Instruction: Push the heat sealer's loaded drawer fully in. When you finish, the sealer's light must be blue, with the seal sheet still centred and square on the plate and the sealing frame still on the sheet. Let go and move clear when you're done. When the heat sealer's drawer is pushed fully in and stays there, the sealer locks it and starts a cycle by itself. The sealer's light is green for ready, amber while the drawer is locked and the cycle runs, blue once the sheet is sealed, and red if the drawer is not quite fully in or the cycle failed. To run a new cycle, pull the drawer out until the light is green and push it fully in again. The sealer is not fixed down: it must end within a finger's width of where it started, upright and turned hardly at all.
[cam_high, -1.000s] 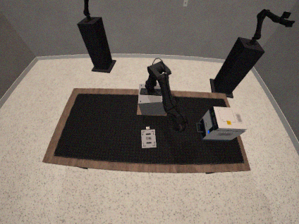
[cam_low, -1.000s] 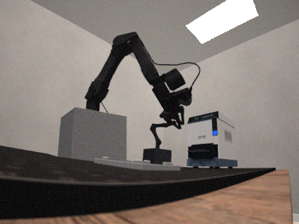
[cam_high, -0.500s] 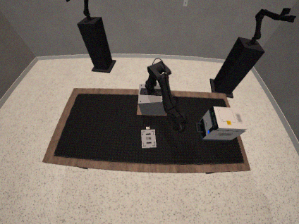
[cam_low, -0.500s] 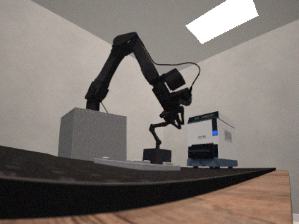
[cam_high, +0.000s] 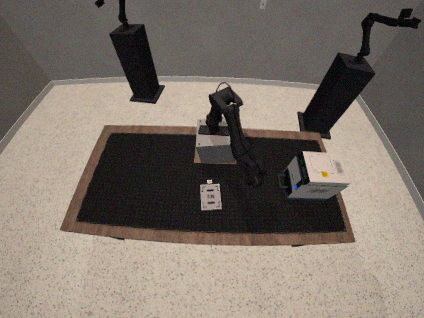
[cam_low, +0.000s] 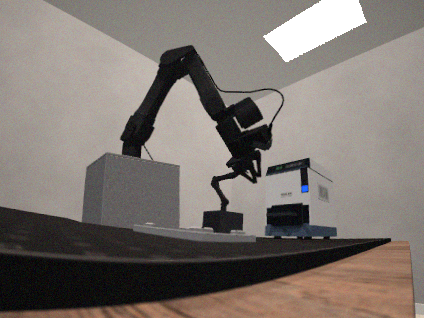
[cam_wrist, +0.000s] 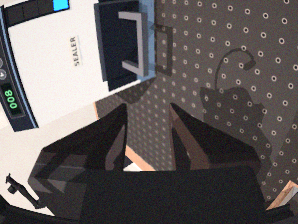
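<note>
The white heat sealer (cam_high: 320, 175) (cam_low: 297, 197) (cam_wrist: 60, 63) stands upright on the right end of the black mat (cam_high: 140, 180). Its light (cam_high: 296, 187) (cam_low: 305, 188) (cam_wrist: 61, 0) is blue. The dark drawer front (cam_high: 286, 181) (cam_low: 287, 215) (cam_wrist: 127, 36), with its grey handle, sits in against the sealer's body. The sheet and the frame are hidden inside. My gripper (cam_high: 257, 181) (cam_low: 247, 172) (cam_wrist: 148, 111) hangs a little above the mat, left of the drawer and clear of it. Its fingers stand a little apart with nothing between them.
The arm's grey base box (cam_high: 215, 147) (cam_low: 130, 192) stands at the back middle of the mat. A flat white labelled plate (cam_high: 210, 196) (cam_low: 190, 232) lies on the mat left of the gripper. Two black pillars carrying other robot arms stand on the floor behind the table.
</note>
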